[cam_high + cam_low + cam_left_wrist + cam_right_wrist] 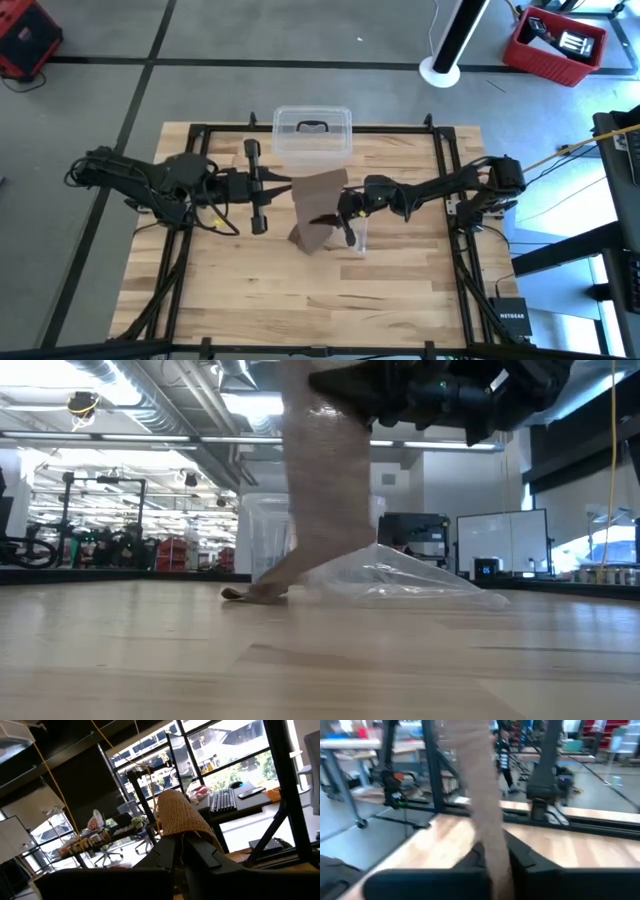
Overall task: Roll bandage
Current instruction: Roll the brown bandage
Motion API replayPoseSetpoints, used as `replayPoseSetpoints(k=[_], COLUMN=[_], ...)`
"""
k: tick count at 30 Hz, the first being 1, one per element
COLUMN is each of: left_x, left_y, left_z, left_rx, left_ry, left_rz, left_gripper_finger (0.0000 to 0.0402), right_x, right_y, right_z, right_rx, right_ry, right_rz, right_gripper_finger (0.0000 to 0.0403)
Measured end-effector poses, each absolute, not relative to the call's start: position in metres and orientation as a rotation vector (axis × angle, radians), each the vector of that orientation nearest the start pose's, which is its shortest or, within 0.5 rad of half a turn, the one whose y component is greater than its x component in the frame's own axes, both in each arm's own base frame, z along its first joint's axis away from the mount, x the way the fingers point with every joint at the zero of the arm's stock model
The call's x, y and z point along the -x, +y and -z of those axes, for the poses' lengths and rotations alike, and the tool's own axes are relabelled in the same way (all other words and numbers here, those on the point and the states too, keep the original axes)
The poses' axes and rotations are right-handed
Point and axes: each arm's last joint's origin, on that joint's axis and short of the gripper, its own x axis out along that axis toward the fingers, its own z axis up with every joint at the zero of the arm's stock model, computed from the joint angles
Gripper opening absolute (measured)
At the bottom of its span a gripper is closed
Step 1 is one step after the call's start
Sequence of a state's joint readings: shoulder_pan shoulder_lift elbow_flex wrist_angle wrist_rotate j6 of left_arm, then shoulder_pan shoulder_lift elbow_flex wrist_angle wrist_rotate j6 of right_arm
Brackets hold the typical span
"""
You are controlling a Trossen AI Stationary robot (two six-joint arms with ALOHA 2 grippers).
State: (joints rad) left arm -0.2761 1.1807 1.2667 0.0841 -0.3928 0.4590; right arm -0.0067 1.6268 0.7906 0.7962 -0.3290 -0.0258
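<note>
While the long, narrow strip of dull brown soft fabric, the bandage (318,207), hung above the middle of the pale wooden table (230,290), both dark arms reached toward it from opposite sides. In the high view the left gripper (285,183) came in from the left, level with the strip's upper end. Its wrist camera showed the two dark fingers (167,854) pressed together with the woven brown end bunched between them, so that gripper was clamped on the bandage. The right gripper (345,216) came in from the right, lower along the strip. Its wrist camera showed the brown fabric running down between its dark fingers (525,865), which stood closed on it.

From table height, the bandage (322,470) dropped from the dark gripper body at the top of the picture, and its lower end curled onto the wood, touching the surface. Just beside that end lay a crinkled clear plastic bag (400,582), flat on the table; in the high view it showed just beside the right gripper. Farther back, near the table's far edge, stood a clear plastic box with a dark handle (312,134), apart from both grippers. A black metal frame (440,150) ran around the table's edge.
</note>
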Motion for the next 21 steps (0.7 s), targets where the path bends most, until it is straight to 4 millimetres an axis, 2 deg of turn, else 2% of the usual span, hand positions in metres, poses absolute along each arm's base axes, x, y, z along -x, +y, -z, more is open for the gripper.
replayPoseSetpoints(k=[5,8,10,15,17,21], left_x=[-0.237,-0.233,-0.232,-0.235,-0.237,-0.237], left_y=[-0.062,-0.063,-0.063,-0.061,-0.059,-0.056], left_z=[-0.449,-0.45,-0.45,-0.446,-0.444,-0.444], left_rx=[-0.382,-0.399,-0.409,-0.445,-0.453,-0.44], left_ry=[-0.143,-0.121,-0.113,-0.068,-0.053,-0.05], left_rz=[-0.197,-0.264,-0.287,-0.29,-0.297,-0.303], left_gripper_finger=[0.0015,0.0015,0.0015,0.0015,0.0015,0.0015], right_x=[-0.325,-0.318,-0.315,-0.316,-0.316,-0.305], right_y=[0.004,0.01,0.013,0.022,0.022,0.022], right_z=[-0.235,-0.241,-0.241,-0.233,-0.231,-0.245], right_rx=[0.063,0.101,0.111,0.029,0.012,-0.013], right_ry=[0.121,0.165,0.204,0.243,0.259,0.266], right_rz=[-0.215,-0.156,-0.119,-0.165,-0.184,-0.182], right_gripper_finger=[0.0008,0.0008,0.0011,0.0014,0.0031,0.0097])
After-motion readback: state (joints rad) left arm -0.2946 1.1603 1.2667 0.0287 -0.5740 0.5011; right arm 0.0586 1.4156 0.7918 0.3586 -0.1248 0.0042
